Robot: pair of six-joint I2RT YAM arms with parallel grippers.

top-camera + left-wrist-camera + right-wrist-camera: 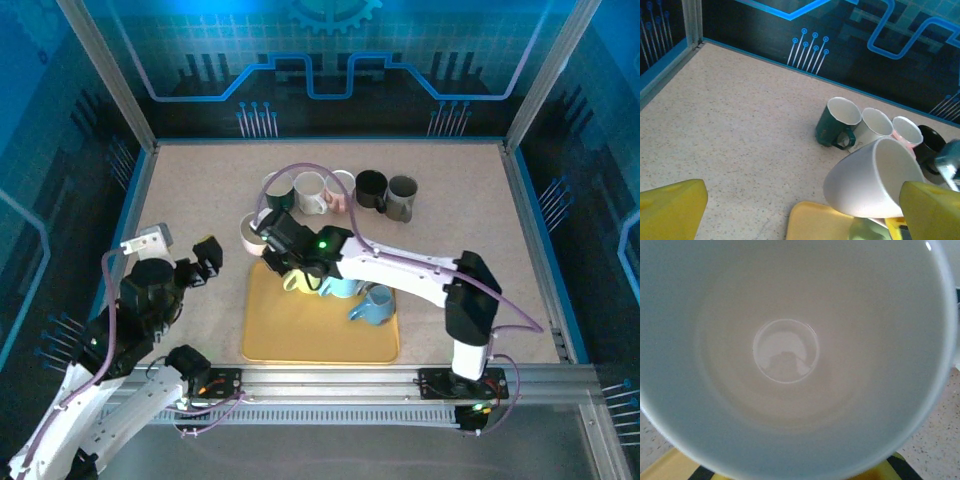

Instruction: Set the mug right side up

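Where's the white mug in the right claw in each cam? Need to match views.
Top external: white mug left of centre, at the tip of the right claw, by the yellow tray's far left corner.
Left wrist: lower right, tilted, mouth towards upper right.
Right wrist: looking straight into it, base circle at centre.
Shared landmark: yellow tray just below the mug in top and left wrist; speckled table in all three.
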